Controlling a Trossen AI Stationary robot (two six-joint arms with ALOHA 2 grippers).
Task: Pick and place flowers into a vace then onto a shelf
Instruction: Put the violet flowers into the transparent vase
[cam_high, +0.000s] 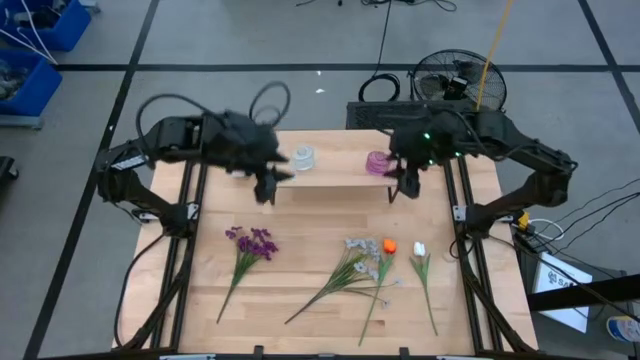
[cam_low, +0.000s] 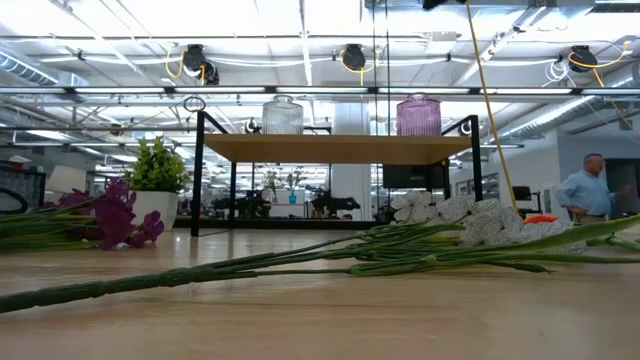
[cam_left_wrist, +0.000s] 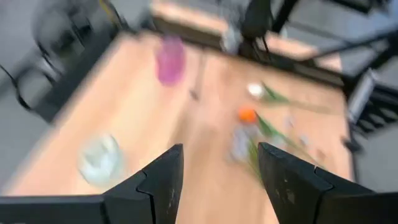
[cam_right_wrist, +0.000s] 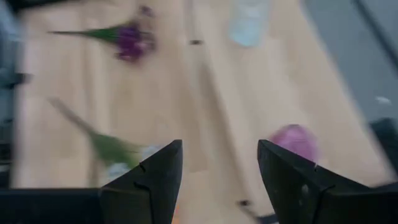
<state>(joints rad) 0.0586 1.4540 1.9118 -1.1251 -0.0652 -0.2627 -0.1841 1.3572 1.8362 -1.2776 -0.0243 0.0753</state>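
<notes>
Light wood tabletop (cam_high: 300, 290) filled the work area, with an open workshop beyond it, where a person (cam_low: 587, 190) stood far off to the right. At the far side of the table stood the shelf (cam_high: 335, 176), its plank top carrying a clear glass vase (cam_high: 303, 157) towards the left and a pink glass vase (cam_high: 376, 162) towards the right. Both vases appeared empty, so no part of the task looked done.

All the flowers lay flat on the near half of the table, stems pointing towards the near edge. The purple bunch (cam_high: 250, 243) lay to the left, well apart from the others. The pale spray (cam_high: 358, 258), the orange bloom (cam_high: 389, 246) and the white bud (cam_high: 419, 249) lay close together to the right. This division probably put one group within reach of each arm.

The left gripper (cam_high: 266, 187) hung above the left end of the shelf, fingers (cam_left_wrist: 163, 177) spread and holding nothing. The right gripper (cam_high: 405, 183) hung above the right end, near the pink vase, fingers (cam_right_wrist: 160, 172) likewise spread and empty. Neither touched a vase or a flower. Both seemed poised at a ready height over the table. A small potted plant (cam_low: 157, 180) showed at the left in the low view.
</notes>
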